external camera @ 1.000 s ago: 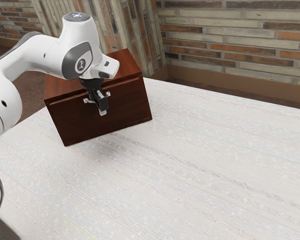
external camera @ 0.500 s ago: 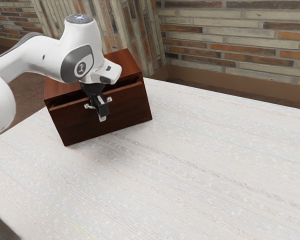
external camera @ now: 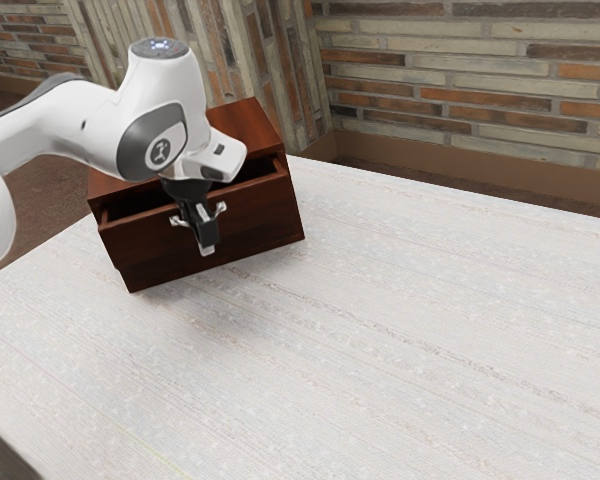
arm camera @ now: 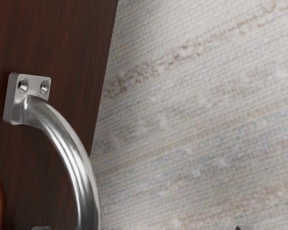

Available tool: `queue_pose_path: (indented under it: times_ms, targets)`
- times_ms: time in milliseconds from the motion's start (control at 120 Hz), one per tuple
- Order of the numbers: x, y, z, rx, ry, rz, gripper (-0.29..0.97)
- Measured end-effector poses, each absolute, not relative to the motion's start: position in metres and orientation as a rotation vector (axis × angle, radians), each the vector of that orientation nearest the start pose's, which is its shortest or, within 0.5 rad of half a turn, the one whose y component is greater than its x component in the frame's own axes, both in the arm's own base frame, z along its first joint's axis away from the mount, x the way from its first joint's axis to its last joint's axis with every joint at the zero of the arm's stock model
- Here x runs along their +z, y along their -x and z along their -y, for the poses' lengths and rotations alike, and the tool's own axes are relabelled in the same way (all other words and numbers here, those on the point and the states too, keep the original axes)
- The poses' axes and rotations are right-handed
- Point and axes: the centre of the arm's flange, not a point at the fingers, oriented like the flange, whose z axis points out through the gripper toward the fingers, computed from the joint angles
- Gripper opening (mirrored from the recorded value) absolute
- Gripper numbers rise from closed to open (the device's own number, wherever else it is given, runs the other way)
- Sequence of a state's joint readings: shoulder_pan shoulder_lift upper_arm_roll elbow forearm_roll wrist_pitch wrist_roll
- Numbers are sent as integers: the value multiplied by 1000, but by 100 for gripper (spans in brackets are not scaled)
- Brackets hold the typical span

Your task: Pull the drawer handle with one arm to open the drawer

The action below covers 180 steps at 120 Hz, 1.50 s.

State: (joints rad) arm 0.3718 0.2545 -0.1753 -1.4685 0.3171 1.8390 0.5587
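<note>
Evidently mid-pull: the black 2-finger hand (external camera: 206,228) sits at the curved silver metal handle (arm camera: 69,146), and the dark wooden drawer (external camera: 252,195) stands a little way out.
The white arm (external camera: 70,120) comes down over the reddish-brown wooden box (external camera: 245,120), so the hand hangs upright in front of the drawer face, across the middle of the handle. That middle placing looks chosen to draw the front out square rather than skew it. A dark slot along the drawer's upper edge shows it is partly open, by my judgement far from fully. Whether the hand is clamped on the bar or only hooked behind it, I cannot tell. The box rests at the far end of the pale wood-grain worktop (external camera: 400,330), which stretches ahead of the drawer face for the pull.
</note>
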Motion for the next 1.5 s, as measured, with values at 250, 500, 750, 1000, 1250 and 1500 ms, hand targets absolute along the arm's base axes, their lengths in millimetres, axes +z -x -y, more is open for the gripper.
queue_pose_path:
  times_ms: [250, 500, 750, 1000, 1250, 1500]
  targets:
    - [549, -617, -148, -26, 2778, -606, 51]
    - [550, -611, -141, -56, 2773, -603, 47]
    - [552, -615, -124, -83, 2765, -632, 43]
    - [554, -605, -116, -80, 2760, -635, 42]
    - [550, -593, -109, -72, 2756, -638, 47]
    - [548, -583, -95, -74, 2748, -654, 47]
